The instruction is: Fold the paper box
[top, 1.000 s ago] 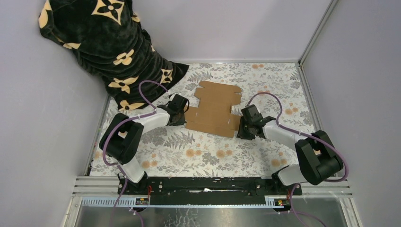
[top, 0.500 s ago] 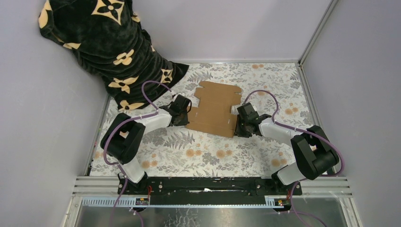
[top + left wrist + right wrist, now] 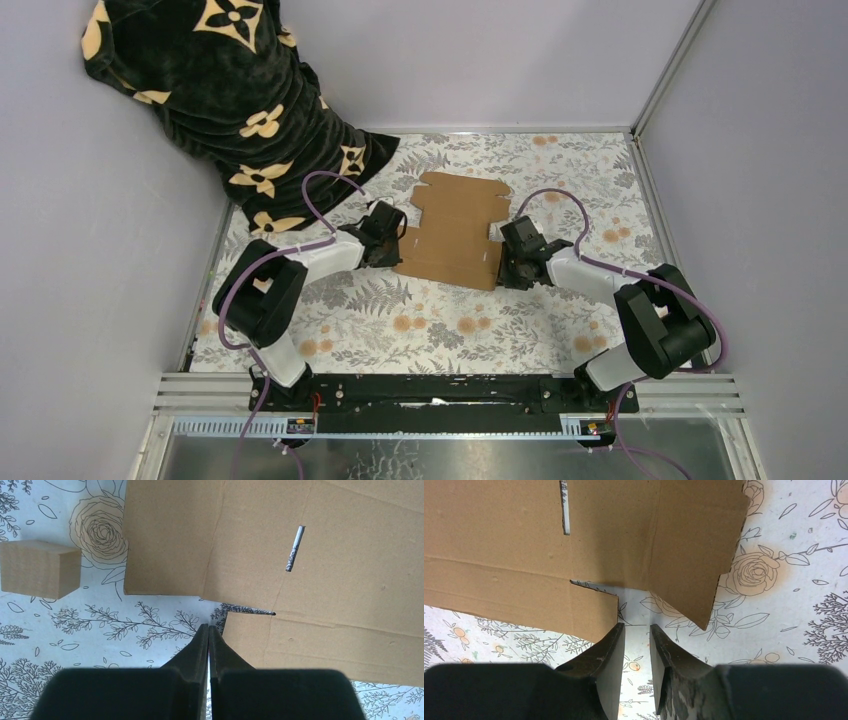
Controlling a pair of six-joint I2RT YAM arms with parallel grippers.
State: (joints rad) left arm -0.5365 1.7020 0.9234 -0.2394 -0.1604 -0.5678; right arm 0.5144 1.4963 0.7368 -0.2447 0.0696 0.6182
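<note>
Top external view: paper box (image 3: 455, 230) is a flat, unfolded die-cut sheet of plain brown cardboard, matte, w/ stepped flaps and tabs on its edges. It lies mid-counter, toward the far side, between the two arms. Counter (image 3: 420, 320) is covered by a white cloth w/ a grey fern and orange flower print. At far left a black plush blanket (image 3: 230, 90) w/ tan flower motifs is heaped against the wall.

Left claw (image 3: 396, 242) sits at the sheet's left edge, right claw (image 3: 508, 262) at its right edge near the near corner.

Left wrist view: left claw (image 3: 208, 630) has its black fingers pressed together, nothing seen between them. Tips point at a cut notch between two flaps. Crease lines run across the board, and a thin slit (image 3: 295, 547) is cut through it. Left of the sheet, apart from it, is a small tan block (image 3: 40, 569), squared edges; wood or card, can't tell.

Right wrist view: right claw (image 3: 637, 626) is slightly spread, w/ only printed cloth showing in the gap. Tips sit just near of a notch; a flap w/ corrugated cut edge hangs to the right.
</note>
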